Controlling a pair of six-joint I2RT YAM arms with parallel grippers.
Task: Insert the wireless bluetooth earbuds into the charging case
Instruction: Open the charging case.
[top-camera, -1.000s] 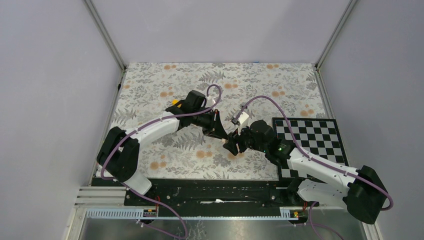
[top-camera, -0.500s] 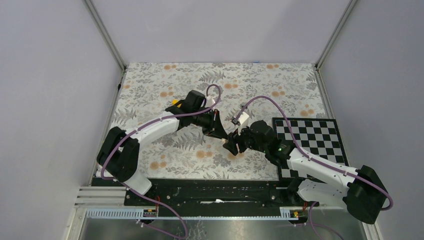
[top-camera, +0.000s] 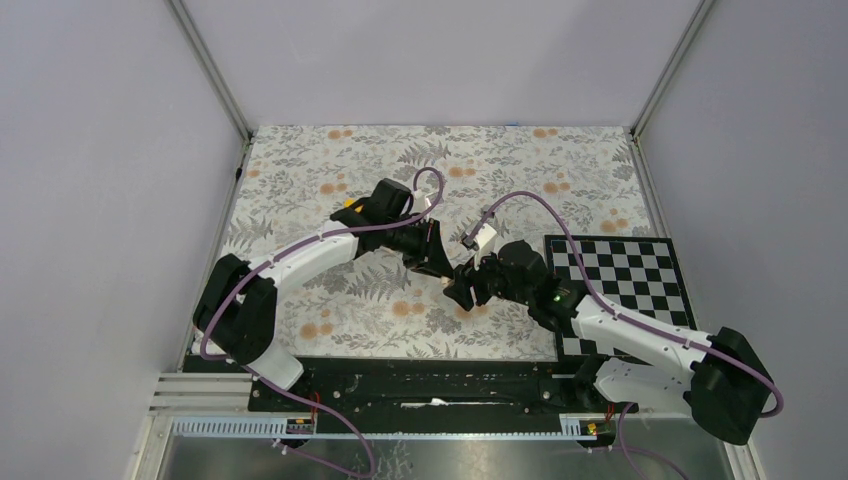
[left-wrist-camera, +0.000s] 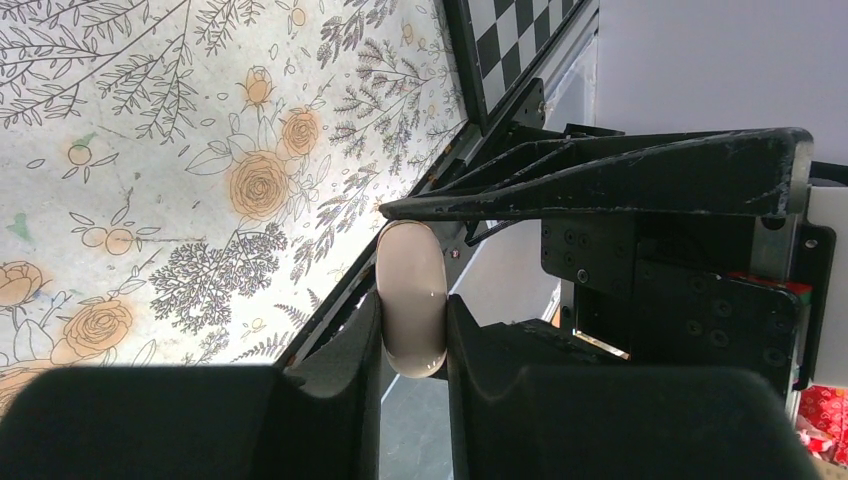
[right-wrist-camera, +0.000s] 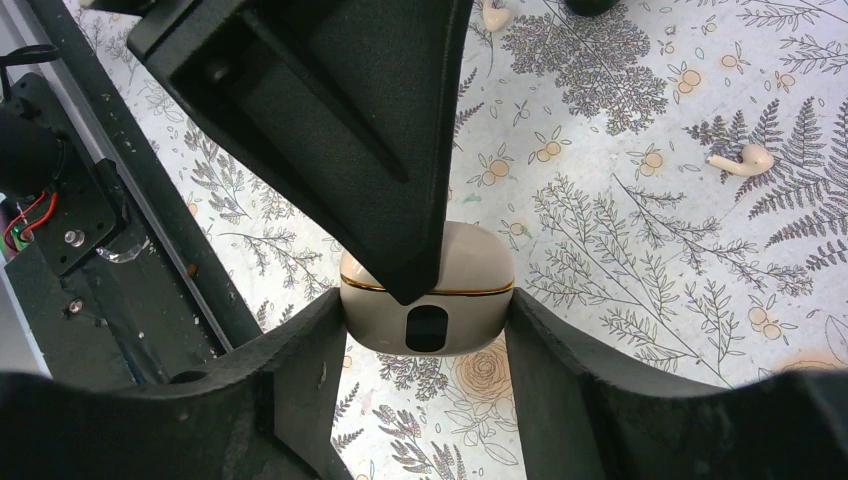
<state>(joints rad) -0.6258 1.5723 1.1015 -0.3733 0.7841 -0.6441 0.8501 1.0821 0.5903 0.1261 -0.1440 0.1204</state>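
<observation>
Top view: both arms met over the middle of the tabletop (top-camera: 330, 160), toward its near edge, just left of the checkerboard mat (top-camera: 620, 265) at the right near corner. From there the held thing was only a pale speck between black parts. A small yellow object (top-camera: 348, 204) showed behind the left arm, toward the left edge.

Right wrist view: right claw (right-wrist-camera: 428, 320) stood moderately wide, one finger pressed to each side of the charging case (right-wrist-camera: 475, 265). The case was cream, not black, with a gold seam line and a dark oval window on the front. A black wedge of the left arm came down from above and covered the case's upper left part. Lid appeared down on the seam; not certain.

Left wrist view: left claw (left-wrist-camera: 412, 330) was nearly closed, pinching the same case across its thin dimension, seen edge-on. The right arm's black frame filled the right half.

Counts: one case, two claws on it, two earbuds. One earbud (right-wrist-camera: 742, 160), cream with a short stem, lay on the floral cover well apart from the case. The other earbud (right-wrist-camera: 493, 15) lay at the top margin of that view, small and hard to make out. Neither showed in the other two views.

Could not tell whether the case touched the tabletop. A dark item at the top margin of the right wrist view was cut off.
</observation>
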